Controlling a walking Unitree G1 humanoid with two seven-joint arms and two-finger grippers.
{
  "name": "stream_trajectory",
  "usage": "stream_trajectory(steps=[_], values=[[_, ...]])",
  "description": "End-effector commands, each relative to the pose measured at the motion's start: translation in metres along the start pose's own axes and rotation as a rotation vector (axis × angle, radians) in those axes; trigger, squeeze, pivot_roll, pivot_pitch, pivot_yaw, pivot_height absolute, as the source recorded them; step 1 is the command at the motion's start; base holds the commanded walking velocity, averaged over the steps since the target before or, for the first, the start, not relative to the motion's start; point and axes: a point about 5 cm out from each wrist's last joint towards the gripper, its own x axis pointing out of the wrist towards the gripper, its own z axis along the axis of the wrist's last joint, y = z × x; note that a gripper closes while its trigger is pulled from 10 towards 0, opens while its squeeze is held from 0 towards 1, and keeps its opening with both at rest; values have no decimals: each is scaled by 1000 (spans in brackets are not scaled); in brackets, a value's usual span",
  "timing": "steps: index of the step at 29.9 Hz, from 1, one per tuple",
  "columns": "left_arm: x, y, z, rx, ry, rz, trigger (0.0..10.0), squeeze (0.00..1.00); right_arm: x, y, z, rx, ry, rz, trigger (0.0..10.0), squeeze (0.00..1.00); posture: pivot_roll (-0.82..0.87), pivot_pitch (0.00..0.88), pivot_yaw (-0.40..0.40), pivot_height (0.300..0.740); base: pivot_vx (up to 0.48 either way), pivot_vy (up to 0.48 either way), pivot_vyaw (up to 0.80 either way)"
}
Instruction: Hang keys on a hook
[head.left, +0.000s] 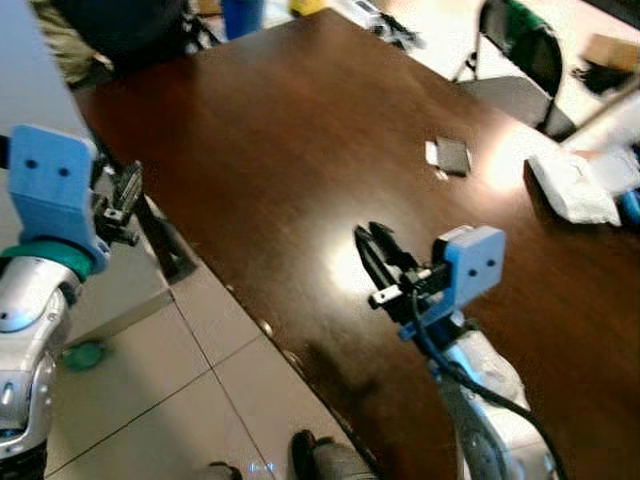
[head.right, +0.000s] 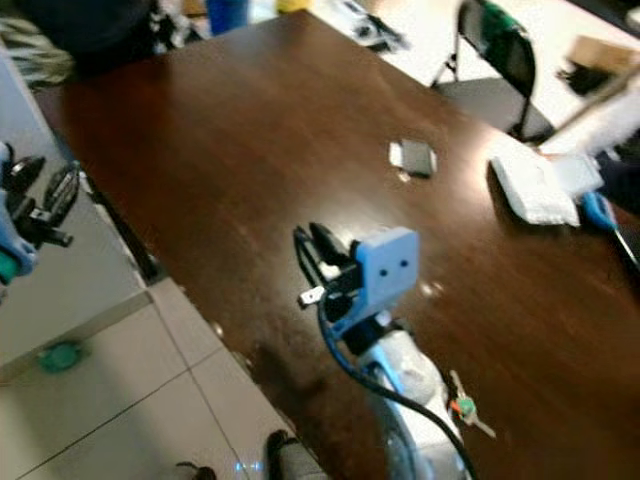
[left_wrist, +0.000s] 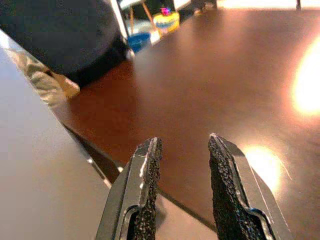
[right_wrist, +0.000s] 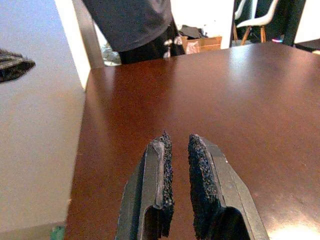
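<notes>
1. My right gripper (head.right: 312, 248) hangs over the dark wooden table (head.left: 300, 130), near its front edge. The right wrist view shows its fingers (right_wrist: 159, 185) parted by a narrow slit, with nothing between them.
2. My left gripper (head.left: 128, 188) is raised off the table's edge at about 9 o'clock from the right one. Its fingers (left_wrist: 145, 190) stand moderately apart and empty.
3. The keys (head.right: 462, 405), with a green tag, lie on the table at about 4 o'clock from the right gripper, just beside that arm's forearm and behind its fingertips.
4. No hook can be made out in these views. I judge the step in hand to be the pickup.
5. To do it well, I would draw the right arm back, widen the fingers, and come down over the ring end of the bunch. Flat keys on polished wood will likely slide if nudged sideways.
6. A small dark object (head.left: 452, 156) at 1 o'clock and a white cloth (head.left: 570, 188) at 2 o'clock lie well apart from the keys. Neither hinders the approach.
</notes>
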Motion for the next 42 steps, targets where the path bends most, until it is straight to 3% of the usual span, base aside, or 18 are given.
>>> stream_trajectory(steps=[1,3,4,5,7,10,13,14,15,17,19,22,26,30,32,41,42], values=[[-2,-11,2,-12,-4,-75,10000,0,-5,-5,-4,-11,20,-20,10000,0,25,132,41,740,0,0,-800],[-5,-18,2,5,-1,-141,10000,0,-5,-5,-4,-14,21,-20,10000,0,25,134,41,740,0,0,-800],[-12,-28,1,30,9,-285,10000,0,-5,-6,-6,-24,29,-18,10000,0,21,133,44,740,0,0,-800],[-12,-28,1,30,9,-285,10000,0,-5,-6,-6,-24,29,-18,10000,0,21,133,44,740,0,0,-800],[-29,-38,-1,96,39,-545,10000,0,-7,-12,-10,-53,56,-23,10000,0,24,133,46,740,0,0,-800],[-33,-39,-1,124,54,-626,10000,0,-8,-18,-12,-76,70,-25,10000,0,23,127,52,740,0,0,-800],[-45,-48,-9,192,124,-881,10000,0,-12,-48,-13,-173,103,-62,10000,0,8,116,56,740,0,0,-800],[-45,-48,-9,192,124,-881,10000,0,-12,-48,-13,-173,103,-62,10000,0,8,116,56,740,0,0,-800],[-51,-53,-17,237,163,-955,10000,0,-13,-55,-12,-187,107,-75,10000,0,8,115,59,740,0,0,-800],[-51,-53,-17,237,163,-955,10000,0,-13,-55,-12,-187,107,-75,10000,0,8,115,59,740,0,0,-800],[-59,-62,-29,280,212,-1051,10000,0,-13,-60,-11,-209,112,-77,10000,0,15,112,69,740,0,0,-800],[-62,-65,-32,283,226,-1082,10000,0,-13,-61,-11,-218,114,-74,10000,0,15,112,69,740,0,0,-800],[-67,-53,-39,310,299,-1135,10000,0,-14,-59,-13,-218,115,-61,10000,0,28,114,94,740,0,0,-800],[-60,-41,-45,373,329,-1124,10000,0,-17,-54,-15,-208,125,-18,10000,0,27,117,106,740,0,0,-800],[-44,-31,-49,413,322,-1074,10000,0,-18,-46,-17,-175,134,56,10000,0,15,116,113,740,0,0,-800],[-40,-33,-49,408,306,-1085,10000,0,-18,-46,-14,-150,122,63,10000,0,21,120,119,740,0,0,-800],[-37,-35,-45,362,275,-1036,10000,0,-14,-45,-16,-139,112,51,10000,0,35,118,117,740,0,0,-800]])
